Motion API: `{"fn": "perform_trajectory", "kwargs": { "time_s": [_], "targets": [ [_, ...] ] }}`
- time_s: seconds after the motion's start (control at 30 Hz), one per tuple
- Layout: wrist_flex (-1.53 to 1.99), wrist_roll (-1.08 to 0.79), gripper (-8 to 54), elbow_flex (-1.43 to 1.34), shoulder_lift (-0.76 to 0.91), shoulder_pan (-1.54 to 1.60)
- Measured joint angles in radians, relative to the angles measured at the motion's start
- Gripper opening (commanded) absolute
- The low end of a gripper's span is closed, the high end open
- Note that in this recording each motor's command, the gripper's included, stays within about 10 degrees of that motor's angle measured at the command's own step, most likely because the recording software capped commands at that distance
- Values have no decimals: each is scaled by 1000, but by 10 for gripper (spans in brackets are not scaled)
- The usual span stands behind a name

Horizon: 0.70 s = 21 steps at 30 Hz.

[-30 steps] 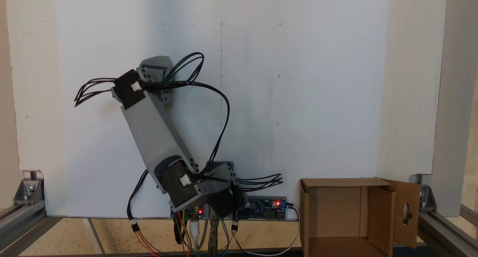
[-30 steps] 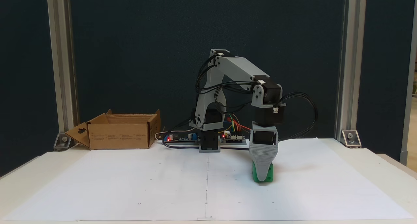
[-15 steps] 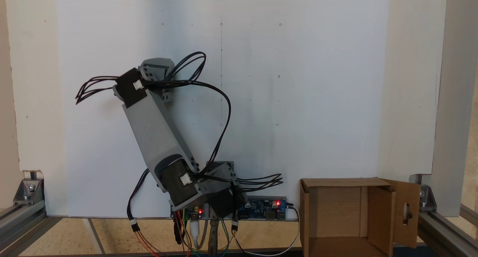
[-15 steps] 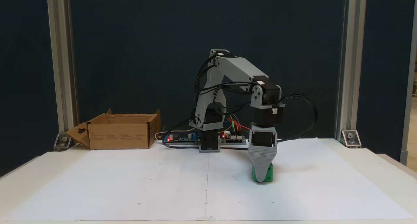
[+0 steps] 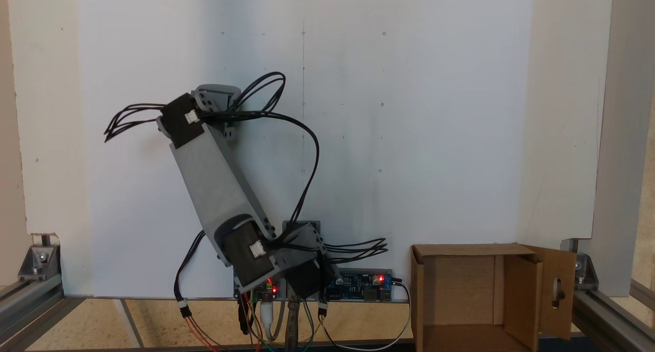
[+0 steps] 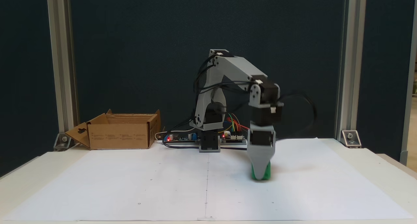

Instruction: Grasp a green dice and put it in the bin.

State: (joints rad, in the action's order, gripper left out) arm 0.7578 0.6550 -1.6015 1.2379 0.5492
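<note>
Fixed views, both checked; front-on one read left to right first.

- bin (image 6: pixel 120 136) is parked at the far left edge of the table, back by the frame post. Its top is open and the slotted flap is folded outward, so the mouth is kept free for a drop from above.
- paper sheet (image 6: pixel 146 185) is laid across the work area. It is presumably used as a plain background, so the green stands out.
- controller boards (image 6: pixel 177 137) are kept behind the arm base, with the wiring routed to the rear, out of the sweep path.
- arm (image 6: pixel 234 67) is folded up and over, with the wrist pointed straight down. A vertical approach is judged to suit a small cube on a flat sheet.
- gripper (image 6: pixel 259 175) is set down over the green dice (image 6: pixel 267 171), right of centre on the sheet and well apart from the bin. The front jaw is seen covering most of the cube, with green showing at both sides of its tip. The rear jaw is hidden behind it, so jaw opening cannot be told. Wrist and cube are motion-blurred. Whether the cube is off the paper cannot be told either.

Top-down fixed view, left to right:
- arm (image 5: pixel 215 183) is stretched toward the upper left; gripper and dice are masked by the wrist.
- bin (image 5: pixel 471 249) is seen at the lower right, interior bare.

Judgement: grasp/lift stage. A long swing across the sheet to the bin is left to be done. The cube is wider than the jaw tips, so slip or rotation in the grip is the main risk.
</note>
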Motion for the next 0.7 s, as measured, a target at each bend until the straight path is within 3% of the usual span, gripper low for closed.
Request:
{"fn": "perform_trajectory", "kwargs": {
  "time_s": [0.1, 0.17, 0.4, 0.7],
  "targets": [
    [117, 0, 114, 46, 92, -23],
    [288, 0, 114, 224, 169, -72],
    [571, 0, 114, 607, 232, -161],
    [637, 0, 114, 638, 259, -267]
  ]
}}
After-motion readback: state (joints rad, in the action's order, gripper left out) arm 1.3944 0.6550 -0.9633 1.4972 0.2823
